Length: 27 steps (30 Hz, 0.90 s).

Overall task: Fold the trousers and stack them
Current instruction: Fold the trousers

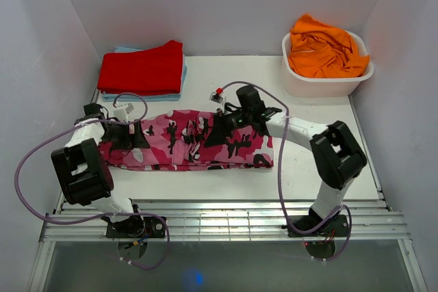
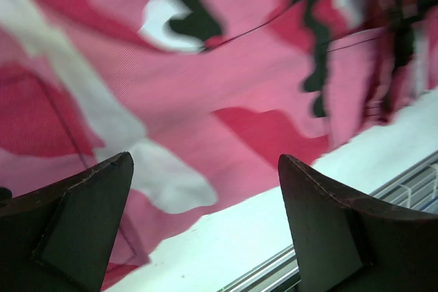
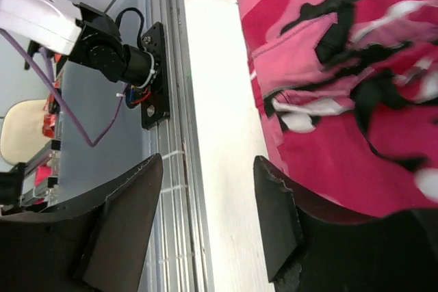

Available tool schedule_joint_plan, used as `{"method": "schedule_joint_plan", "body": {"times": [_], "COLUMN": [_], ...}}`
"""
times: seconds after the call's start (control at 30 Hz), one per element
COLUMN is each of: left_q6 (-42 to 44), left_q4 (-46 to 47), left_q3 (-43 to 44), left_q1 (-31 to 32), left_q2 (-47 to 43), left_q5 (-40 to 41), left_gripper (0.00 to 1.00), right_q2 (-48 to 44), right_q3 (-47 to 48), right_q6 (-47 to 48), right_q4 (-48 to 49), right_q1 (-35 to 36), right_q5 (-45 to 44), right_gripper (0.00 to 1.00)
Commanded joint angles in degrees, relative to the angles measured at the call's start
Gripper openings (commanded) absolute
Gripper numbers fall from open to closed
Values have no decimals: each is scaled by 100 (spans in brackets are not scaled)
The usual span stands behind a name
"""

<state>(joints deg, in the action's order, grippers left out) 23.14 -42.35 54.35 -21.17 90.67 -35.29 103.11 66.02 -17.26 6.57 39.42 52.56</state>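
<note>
The pink, magenta, white and black camouflage trousers [image 1: 185, 143] lie folded lengthwise in a long band across the middle of the table. My left gripper [image 1: 137, 131] hovers low over their left end. In the left wrist view it [image 2: 205, 158] is open and empty, with the trousers [image 2: 226, 80] just beyond the fingertips. My right gripper [image 1: 217, 122] is over the trousers' upper middle, near the bunched folds. In the right wrist view it [image 3: 208, 162] is open and empty above bare table, with the trousers [image 3: 356, 100] to its right.
A folded red garment [image 1: 142, 68] lies on a blue cloth at the back left. A white tub [image 1: 327, 81] holding an orange garment [image 1: 325, 49] stands at the back right. The small white and red object [image 1: 217, 95] on my right gripper is its wrist camera with its cable plug. Metal rails [image 1: 219, 218] run along the near edge.
</note>
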Motion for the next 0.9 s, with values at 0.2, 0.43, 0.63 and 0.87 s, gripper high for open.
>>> {"method": "schedule_joint_plan", "body": {"times": [0.2,0.43,0.63,0.87], "left_q6": [-615,-2294,-3263,-3483], "left_q4": [-135,1675,2213,2310], "left_q3": [1227,1289,1657,2255], "left_q1": [2201,3952,4007,3436], "left_q2": [-1132,212,1600,2173], "left_q5": [-1578,-1376,-218,1041], "left_gripper": [98,94,83,84], "right_q2": [-785,270,745,798], "right_q3": [-871,-818,-1319,-1706], "right_q6": [2569,2894,3018,3106], "right_q4": [-2467,-2819,-2819,-2994], "right_q1": [-2225,-2641,-2843,-3160], "right_q5": [545,756,274,-157], "right_gripper": [58,57,60,64]}}
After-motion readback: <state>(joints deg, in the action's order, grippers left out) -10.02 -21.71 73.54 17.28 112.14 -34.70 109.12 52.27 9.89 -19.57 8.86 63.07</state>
